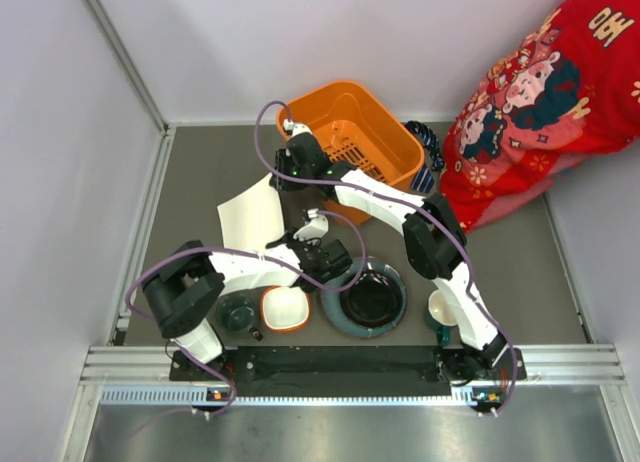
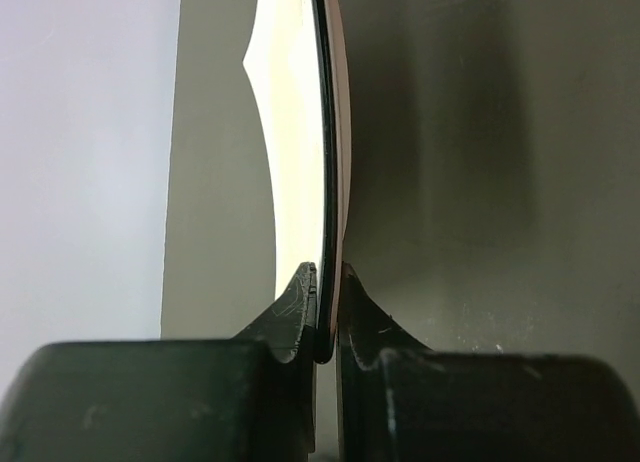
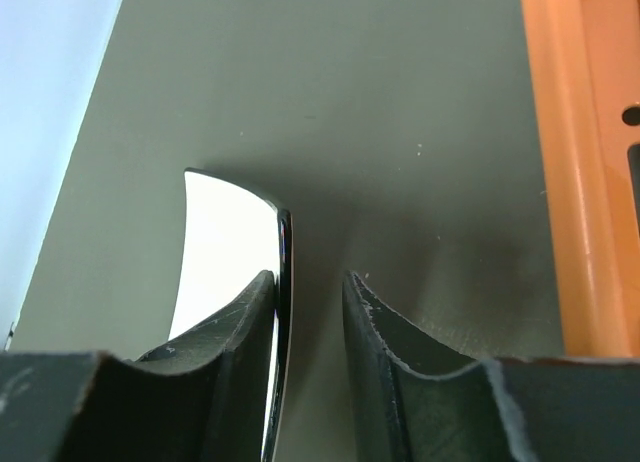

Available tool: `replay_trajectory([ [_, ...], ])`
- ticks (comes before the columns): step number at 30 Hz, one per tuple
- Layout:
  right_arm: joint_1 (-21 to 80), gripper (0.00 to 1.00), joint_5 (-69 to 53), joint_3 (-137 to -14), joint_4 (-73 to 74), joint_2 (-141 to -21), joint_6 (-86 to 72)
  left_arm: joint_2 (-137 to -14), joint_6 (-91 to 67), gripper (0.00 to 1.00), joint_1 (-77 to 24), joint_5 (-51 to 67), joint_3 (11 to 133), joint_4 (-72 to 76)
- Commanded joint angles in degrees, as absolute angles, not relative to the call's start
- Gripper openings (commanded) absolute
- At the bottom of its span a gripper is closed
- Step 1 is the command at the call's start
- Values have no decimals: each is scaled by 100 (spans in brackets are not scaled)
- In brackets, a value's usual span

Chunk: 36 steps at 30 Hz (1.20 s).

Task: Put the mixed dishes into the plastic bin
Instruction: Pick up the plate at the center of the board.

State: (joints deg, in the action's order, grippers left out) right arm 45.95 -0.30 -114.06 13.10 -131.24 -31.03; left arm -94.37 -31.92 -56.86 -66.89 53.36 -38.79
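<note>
The white square plate is held tilted over the grey table, left of the orange plastic bin. My left gripper is shut on the plate's near right rim, and the plate shows edge-on between its fingers. My right gripper is open at the plate's far right corner. There the plate's rim rests against the left finger, with a gap to the right one. The bin wall stands just to the right.
Near the arm bases sit a small dark teal cup, an orange bowl, a large blue-grey plate and a cream mug. A striped necktie lies beside the bin. A large red cloth with cartoon prints is at the back right.
</note>
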Motion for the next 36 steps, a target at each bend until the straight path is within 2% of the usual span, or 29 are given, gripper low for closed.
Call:
replay_trajectory([
  [1, 4535, 33, 62, -11259, 1538, -12797, -2883, -9325, -3972, 0, -5678, -7681, 5599, -4218],
  [6, 4535, 35, 18, -11206, 1591, -12806, -2821, -9290, -4315, 0, -5687, -7831, 5616, -4456],
  [7, 4535, 40, 26, -11223, 1617, -12814, -2821, -9299, -4376, 0, -5687, -7857, 5625, -4517],
  [11, 4535, 45, -202, -11276, 1740, -12858, -2725, -9325, -4806, 0, -5713, -8033, 5730, -4886],
  [36, 4535, 49, -922, -11347, 1767, -12718, -2435, -9457, -5256, 0, -5783, -8060, 5687, -5071],
])
